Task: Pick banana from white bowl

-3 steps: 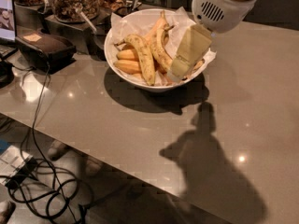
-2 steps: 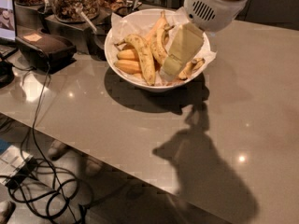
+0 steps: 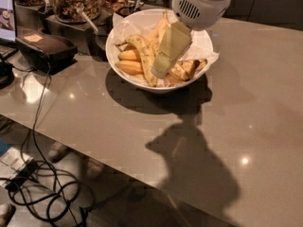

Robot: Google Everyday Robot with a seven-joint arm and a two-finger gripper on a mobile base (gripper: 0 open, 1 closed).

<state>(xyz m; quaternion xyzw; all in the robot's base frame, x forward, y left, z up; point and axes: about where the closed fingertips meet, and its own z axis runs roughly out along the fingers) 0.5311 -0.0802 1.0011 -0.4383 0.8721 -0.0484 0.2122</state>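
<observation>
At far left, a lit screen (image 3: 5, 13) stands by the table's edge, with a dark box (image 3: 45, 48) at its 4 o'clock and cables (image 3: 42, 193) on the floor below. Glass jars of nuts (image 3: 75, 1) sit at 10 o'clock from the white bowl (image 3: 110, 56), which rests on the grey table (image 3: 246, 126) and is lined with crumpled paper (image 3: 204, 46). Inside it we see the banana (image 3: 144, 60), curved and brown-speckled, running from 10 o'clock toward 6 o'clock of the bowl, just beside two smooth orange-yellow bananas (image 3: 129, 56) at 9 o'clock. At the banana's 3 o'clock the gripper (image 3: 161, 70) points down into the bowl's middle, its tip just beside the banana; we cannot tell whether it is released or clenched. Another speckled banana (image 3: 187, 70) lies at 4 o'clock, partly under it. The arm's shadow (image 3: 194, 169) falls at 6 o'clock from the bowl.
</observation>
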